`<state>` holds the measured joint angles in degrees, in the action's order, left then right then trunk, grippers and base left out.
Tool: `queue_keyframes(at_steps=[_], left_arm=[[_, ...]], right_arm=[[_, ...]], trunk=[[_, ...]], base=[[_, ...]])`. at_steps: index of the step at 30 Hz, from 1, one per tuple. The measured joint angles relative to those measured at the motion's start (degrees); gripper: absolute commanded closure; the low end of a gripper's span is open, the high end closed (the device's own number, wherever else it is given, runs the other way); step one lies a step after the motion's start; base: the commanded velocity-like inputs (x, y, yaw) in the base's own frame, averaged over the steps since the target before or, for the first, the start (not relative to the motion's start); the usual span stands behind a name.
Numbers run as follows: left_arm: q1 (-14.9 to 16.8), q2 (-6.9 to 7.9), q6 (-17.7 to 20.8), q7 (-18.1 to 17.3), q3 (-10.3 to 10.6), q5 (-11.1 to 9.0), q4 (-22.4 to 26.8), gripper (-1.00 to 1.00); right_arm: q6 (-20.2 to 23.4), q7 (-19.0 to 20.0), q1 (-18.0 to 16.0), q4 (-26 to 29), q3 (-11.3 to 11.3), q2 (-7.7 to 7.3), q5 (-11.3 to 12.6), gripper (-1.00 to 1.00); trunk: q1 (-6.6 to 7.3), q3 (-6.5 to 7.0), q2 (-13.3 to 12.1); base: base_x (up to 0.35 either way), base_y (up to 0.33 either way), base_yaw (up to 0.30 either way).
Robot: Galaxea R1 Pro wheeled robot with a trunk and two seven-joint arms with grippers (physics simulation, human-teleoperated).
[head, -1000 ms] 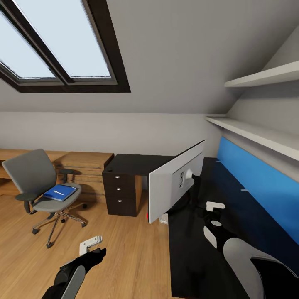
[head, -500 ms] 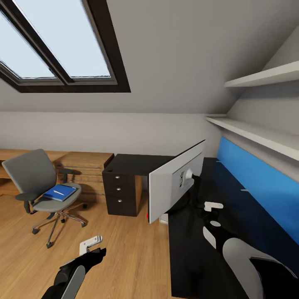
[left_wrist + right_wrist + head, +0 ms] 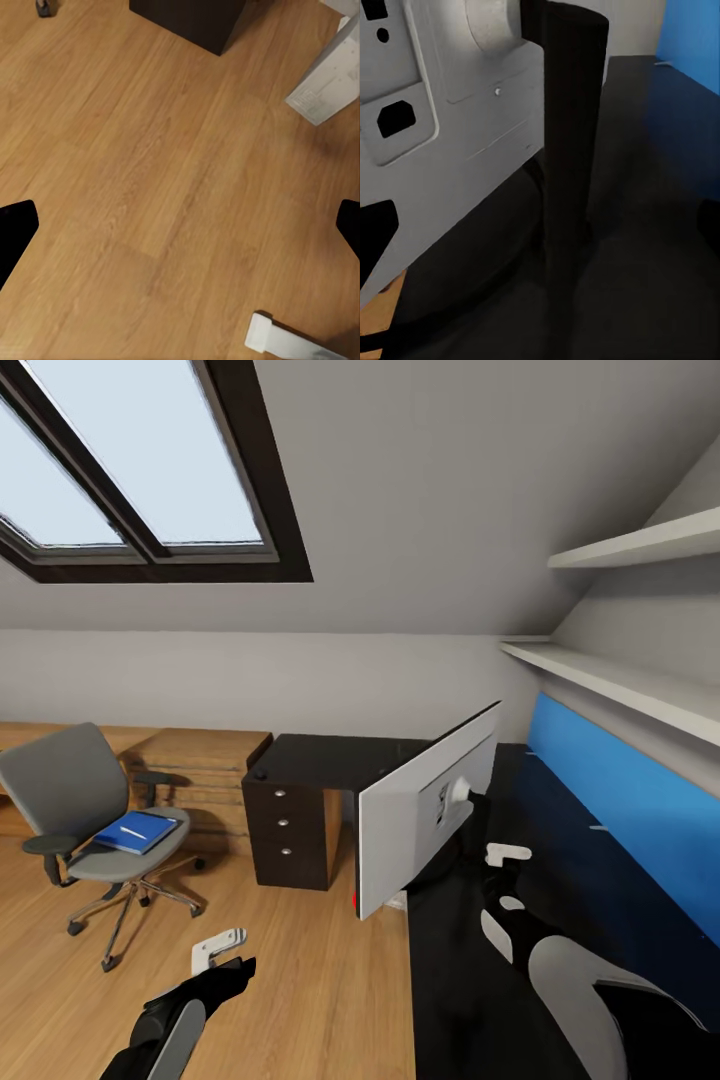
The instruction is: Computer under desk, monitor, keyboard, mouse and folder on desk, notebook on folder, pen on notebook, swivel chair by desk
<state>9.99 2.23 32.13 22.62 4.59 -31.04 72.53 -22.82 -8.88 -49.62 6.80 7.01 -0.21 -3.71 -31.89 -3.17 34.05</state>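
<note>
Head view shows us beside the desk (image 3: pixel 330 755), with the monitor (image 3: pixel 425 815) standing on its glossy black top, silver back towards us; our right gripper (image 3: pixel 507 853) hangs just behind the black stand, fingers apart and empty, and our right wrist view looks straight at that stand and the monitor's rear ports; our left gripper (image 3: pixel 218 949) hovers over the wooden floor, its fingers also spread on nothing; the swivel chair (image 3: pixel 85 815) stands well apart from the desk, the blue folder (image 3: pixel 133 831) on its seat with the pen (image 3: pixel 131 830) lying on top; we judge the monitor step is in hand; next we must close on the stand and turn the screen round.
</note>
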Motion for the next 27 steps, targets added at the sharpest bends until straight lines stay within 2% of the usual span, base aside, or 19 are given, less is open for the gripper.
queue_keyframes(at_steps=[18,24,27], left_arm=[[0.0,0.08,0.04,0.0,-0.07,0.0,0.03,-1.0],[-0.02,0.08,0.04,0.0,-0.09,-0.01,-0.01,-1.0],[-0.02,0.05,0.04,0.0,-0.09,0.0,-0.01,-1.0]], right_arm=[[-0.97,0.02,0.09,-0.04,-0.01,0.08,-0.18,-1.0],[-1.0,0.01,0.08,0.05,-0.14,-0.33,-0.3,-1.0],[-0.66,-0.01,0.11,-0.02,-0.22,-0.35,-1.53,-1.0]], trunk=[[-0.01,0.0,-0.01],[-0.01,0.0,-0.01],[-0.01,0.0,-0.01]], base=[[0.023,0.0,0.0],[0.0,0.0,0.0],[0.0,0.0,0.0]])
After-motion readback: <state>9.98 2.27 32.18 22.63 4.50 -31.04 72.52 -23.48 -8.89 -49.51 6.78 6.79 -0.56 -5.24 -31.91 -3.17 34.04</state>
